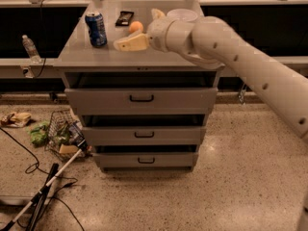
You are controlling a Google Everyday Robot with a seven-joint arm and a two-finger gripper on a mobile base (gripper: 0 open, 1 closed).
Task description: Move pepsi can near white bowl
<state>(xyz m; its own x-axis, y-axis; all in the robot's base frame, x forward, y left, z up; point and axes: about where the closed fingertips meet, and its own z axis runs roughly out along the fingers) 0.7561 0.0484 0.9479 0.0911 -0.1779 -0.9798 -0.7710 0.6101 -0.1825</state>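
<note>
1. Logged the hand (pixel 135 29) well above the middle of the desk (pixel 91 57), at the end of a pale arm (pixel 240 57) reaching in from the right.
2. Read the hand as wide and holding nothing: one tan finger (pixel 131 43) pointing left well above the surface, the other finger (pixel 156 13) poking up behind the wrist, well apart.
3. Found the can (pixel 96 29) upright at the left front of the desk, left of the lower finger and clear of it.
4. Noted the bowl (pixel 182 14) at the right rear, partly hidden by the arm, well apart from the can.
5. Saw an orange (pixel 136 26) between can and bowl, just behind the lower finger; cannot tell whether touching.
6. Spotted a dark flat packet (pixel 124 18) lying behind, between can and orange.
7. Counted three drawers (pixel 142 99) below, each with a dark gap above its front.
8. Marked a bottle (pixel 30 48) on the ledge at left and a wire basket (pixel 60 134) on the floor.
</note>
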